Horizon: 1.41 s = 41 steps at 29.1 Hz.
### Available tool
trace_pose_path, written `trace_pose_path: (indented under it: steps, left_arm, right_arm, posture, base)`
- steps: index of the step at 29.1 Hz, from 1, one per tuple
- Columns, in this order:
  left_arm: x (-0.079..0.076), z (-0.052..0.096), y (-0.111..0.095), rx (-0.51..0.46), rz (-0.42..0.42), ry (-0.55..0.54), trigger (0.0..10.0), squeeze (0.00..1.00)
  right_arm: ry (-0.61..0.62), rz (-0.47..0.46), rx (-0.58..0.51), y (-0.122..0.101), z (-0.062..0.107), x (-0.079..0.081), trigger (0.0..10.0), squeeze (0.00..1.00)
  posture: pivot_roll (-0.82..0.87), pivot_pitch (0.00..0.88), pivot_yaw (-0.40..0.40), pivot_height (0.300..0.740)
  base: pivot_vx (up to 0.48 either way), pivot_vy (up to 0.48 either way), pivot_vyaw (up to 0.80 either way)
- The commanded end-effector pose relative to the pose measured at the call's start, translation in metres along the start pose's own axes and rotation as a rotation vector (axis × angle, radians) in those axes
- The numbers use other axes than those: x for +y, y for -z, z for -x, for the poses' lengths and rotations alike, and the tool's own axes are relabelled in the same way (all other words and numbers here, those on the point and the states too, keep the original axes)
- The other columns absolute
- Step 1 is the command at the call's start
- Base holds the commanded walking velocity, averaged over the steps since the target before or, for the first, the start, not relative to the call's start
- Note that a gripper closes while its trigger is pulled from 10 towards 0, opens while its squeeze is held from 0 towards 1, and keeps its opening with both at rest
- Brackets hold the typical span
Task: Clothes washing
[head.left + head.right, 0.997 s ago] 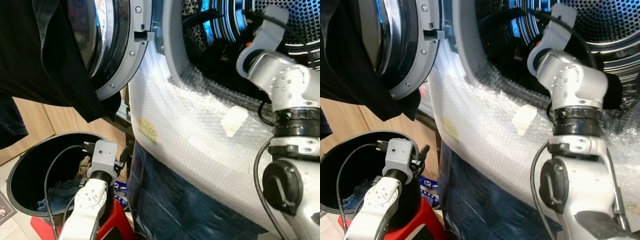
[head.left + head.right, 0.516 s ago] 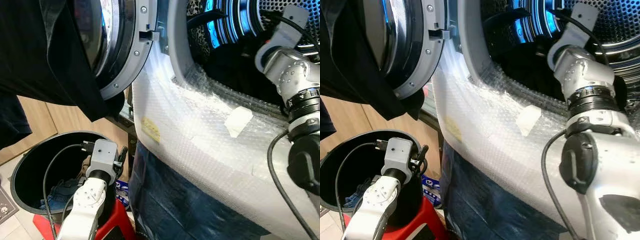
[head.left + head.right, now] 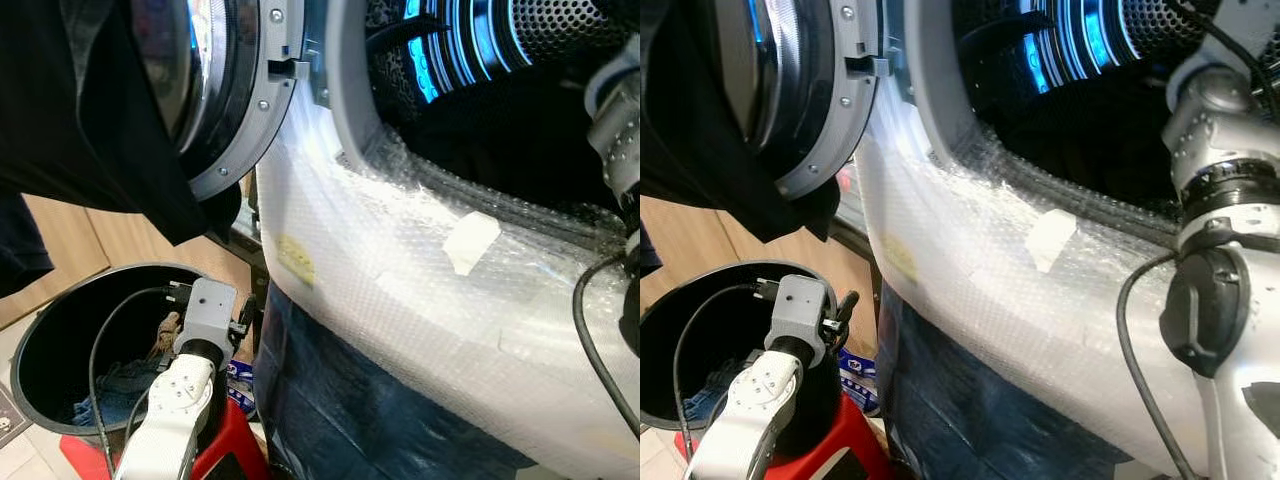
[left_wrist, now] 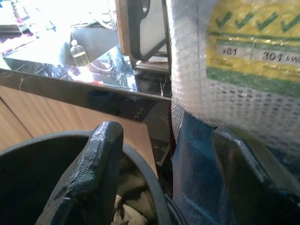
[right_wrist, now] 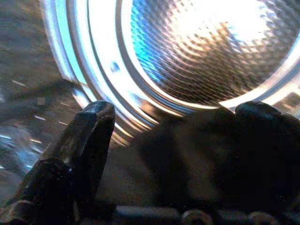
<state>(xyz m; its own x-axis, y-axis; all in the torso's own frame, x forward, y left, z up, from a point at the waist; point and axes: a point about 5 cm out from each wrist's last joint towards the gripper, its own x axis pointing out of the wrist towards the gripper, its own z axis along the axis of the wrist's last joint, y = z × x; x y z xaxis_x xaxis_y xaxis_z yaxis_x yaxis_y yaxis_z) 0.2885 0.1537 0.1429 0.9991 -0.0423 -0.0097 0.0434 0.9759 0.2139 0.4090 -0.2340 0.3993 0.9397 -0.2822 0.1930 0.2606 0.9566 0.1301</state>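
Our right claw (image 5: 173, 154) has pushed deeper into the shiny perforated steel washer drum (image 3: 560, 30), fingers apart, holding nothing: a garment seems delivered. Left claw (image 4: 168, 187) hangs open over the round black laundry bin (image 3: 40, 330).

Dark clothes (image 3: 1110, 150) inside open drum (image 3: 1160, 30)

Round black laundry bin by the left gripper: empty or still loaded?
Still loaded. Crumpled blue and tan clothes lie at the bottom of the round black laundry bin, with the open left gripper at its rim.
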Motion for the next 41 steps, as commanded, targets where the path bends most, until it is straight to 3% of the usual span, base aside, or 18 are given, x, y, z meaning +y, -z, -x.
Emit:
trace_pose_path:
  steps: [1, 3, 7, 15, 21, 24, 29, 31, 36, 41]
  left_arm:
    - [-0.004, -0.002, -0.003, -0.013, -0.006, 0.016, 10.0, 0.00]
    - [-0.004, -0.002, -0.003, -0.012, -0.004, 0.016, 10.0, 0.00]
    - [-0.005, -0.002, -0.003, -0.017, -0.002, 0.018, 10.0, 0.00]
    - [-0.005, -0.002, -0.001, -0.015, 0.031, 0.017, 10.0, 0.00]
    - [0.001, -0.002, -0.001, -0.016, 0.004, 0.011, 10.0, 0.00]
    - [0.001, -0.005, 0.002, -0.012, -0.028, 0.026, 10.0, 0.00]
    - [0.004, -0.007, -0.003, -0.038, -0.012, 0.016, 10.0, 0.00]
    - [0.003, -0.006, -0.001, -0.033, -0.015, 0.018, 10.0, 0.00]
    - [0.003, -0.007, -0.002, -0.040, -0.011, 0.024, 10.0, 0.00]
    - [0.000, -0.009, -0.004, -0.052, -0.007, 0.039, 10.0, 0.00]
  right_arm:
    - [-0.046, -0.056, -0.047, -0.020, 0.002, 0.007, 10.0, 0.00]
    - [-0.089, -0.108, -0.055, -0.027, 0.003, 0.012, 10.0, 0.00]
    - [-0.206, -0.103, -0.083, -0.041, 0.007, 0.027, 10.0, 0.00]
    - [-0.225, -0.093, -0.088, -0.048, 0.009, 0.022, 10.0, 0.00]
    - [-0.284, -0.093, -0.117, -0.057, 0.017, 0.022, 10.0, 0.00]
    - [-0.403, -0.091, -0.141, -0.057, 0.030, 0.029, 10.0, 0.00]
    - [-0.414, -0.086, -0.162, -0.053, 0.045, 0.019, 10.0, 0.00]
    - [-0.472, -0.091, -0.163, -0.049, 0.057, 0.017, 10.0, 0.00]
    - [-0.571, -0.144, -0.200, -0.051, 0.089, 0.015, 10.0, 0.00]
    - [-0.644, -0.212, -0.225, -0.050, 0.104, 0.014, 10.0, 0.00]
  posture:
    - [0.07, 0.015, -0.093, 0.740]
    - [0.06, 0.013, -0.092, 0.740]
    - [0.05, 0.006, -0.096, 0.740]
    - [0.05, 0.000, -0.099, 0.740]
    - [0.01, 0.014, -0.086, 0.740]
    - [0.01, 0.014, -0.083, 0.740]
    - [0.00, 0.019, -0.080, 0.740]
    - [0.00, 0.019, -0.080, 0.740]
    - [-0.01, 0.023, -0.072, 0.740]
    - [-0.01, 0.024, -0.066, 0.740]
  base:
    - [0.000, 0.000, 0.00]
    - [0.000, 0.000, 0.00]
    - [0.000, 0.000, 0.00]
    - [0.000, 0.000, 0.00]
    - [0.000, 0.000, 0.00]
    - [0.000, 0.000, 0.00]
    - [0.000, 0.000, 0.00]
    - [0.000, 0.000, 0.00]
    - [0.000, 0.000, 0.00]
    - [0.000, 0.000, 0.00]
